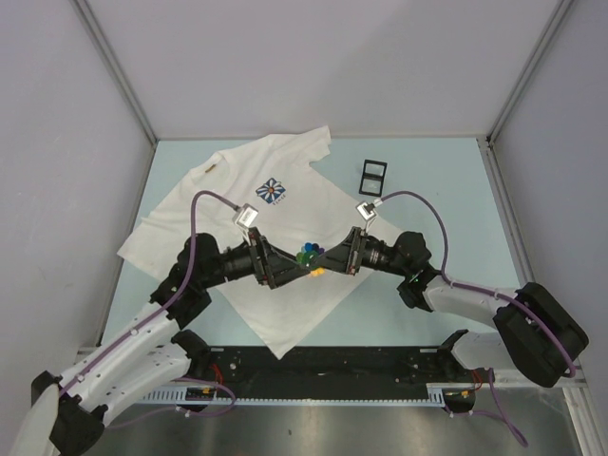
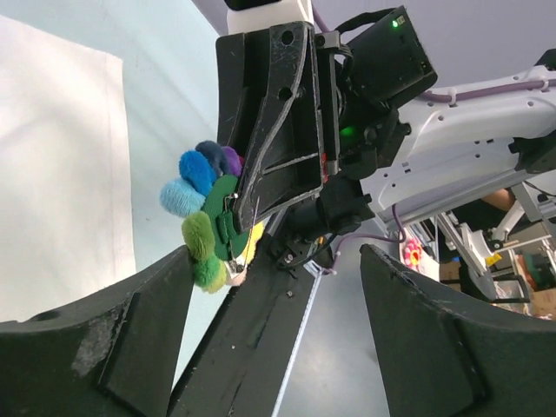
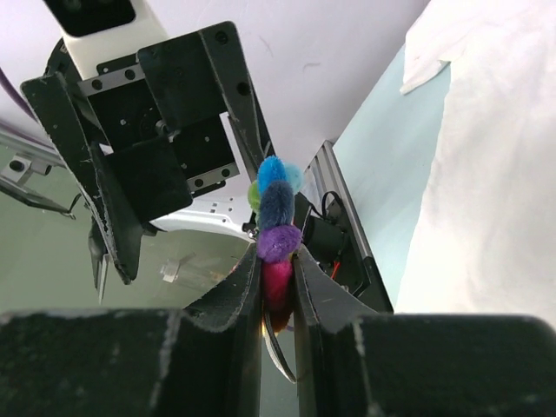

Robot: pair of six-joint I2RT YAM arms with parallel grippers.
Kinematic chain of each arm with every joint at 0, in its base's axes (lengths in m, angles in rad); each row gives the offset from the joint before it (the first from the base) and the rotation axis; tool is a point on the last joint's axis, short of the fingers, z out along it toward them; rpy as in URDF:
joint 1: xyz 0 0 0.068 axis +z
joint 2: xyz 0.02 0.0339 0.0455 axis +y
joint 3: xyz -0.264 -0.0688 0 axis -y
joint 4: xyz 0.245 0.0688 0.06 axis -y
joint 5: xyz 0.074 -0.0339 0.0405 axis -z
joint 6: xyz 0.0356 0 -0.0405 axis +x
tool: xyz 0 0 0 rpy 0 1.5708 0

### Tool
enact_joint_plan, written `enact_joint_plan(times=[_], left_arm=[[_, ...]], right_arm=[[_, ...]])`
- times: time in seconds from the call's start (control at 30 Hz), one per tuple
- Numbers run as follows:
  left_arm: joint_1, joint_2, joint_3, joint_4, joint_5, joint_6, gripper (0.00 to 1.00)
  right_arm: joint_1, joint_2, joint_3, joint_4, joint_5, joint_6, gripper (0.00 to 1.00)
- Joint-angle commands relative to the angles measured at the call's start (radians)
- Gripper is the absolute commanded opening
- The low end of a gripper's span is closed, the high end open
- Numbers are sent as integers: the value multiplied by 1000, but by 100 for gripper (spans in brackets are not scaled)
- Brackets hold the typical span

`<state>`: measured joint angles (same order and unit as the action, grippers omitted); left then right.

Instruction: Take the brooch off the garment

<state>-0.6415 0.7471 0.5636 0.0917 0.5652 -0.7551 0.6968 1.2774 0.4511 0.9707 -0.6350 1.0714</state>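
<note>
The brooch (image 1: 309,255) is a ring of fuzzy pom-poms in blue, purple, pink and green. My right gripper (image 1: 328,261) is shut on it and holds it over the lower part of the garment (image 1: 237,204), a white T-shirt lying flat with a blue-and-white flower emblem (image 1: 274,191). In the right wrist view the two fingers pinch the pink and purple pom-poms (image 3: 278,261). My left gripper (image 1: 300,269) faces the right one, open, with the brooch (image 2: 207,213) by the tip of its left finger (image 2: 95,339). The brooch is clear of the cloth.
A small black two-pane frame (image 1: 373,175) lies on the pale blue table right of the shirt. A black rail (image 1: 323,375) runs along the near edge between the arm bases. Grey walls close the table on three sides.
</note>
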Motion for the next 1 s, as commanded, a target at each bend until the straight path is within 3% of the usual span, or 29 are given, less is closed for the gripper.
enact_joint_plan(times=[0.0, 0.17, 0.33, 0.67, 0.97], left_arm=[[5, -23, -24, -52, -39, 49, 79], [-12, 12, -13, -47, -40, 69, 72], [-69, 40, 19, -78, -131, 109, 57], [-90, 57, 45, -84, -231, 126, 47], [-90, 67, 47, -72, -240, 106, 40]], right_arm=[[-6, -26, 12, -26, 27, -21, 0], [-6, -20, 12, -10, 29, -8, 0], [-5, -16, 12, 5, 40, 7, 0], [10, -15, 15, -9, 47, -10, 0], [23, -1, 18, -7, 49, -18, 0]])
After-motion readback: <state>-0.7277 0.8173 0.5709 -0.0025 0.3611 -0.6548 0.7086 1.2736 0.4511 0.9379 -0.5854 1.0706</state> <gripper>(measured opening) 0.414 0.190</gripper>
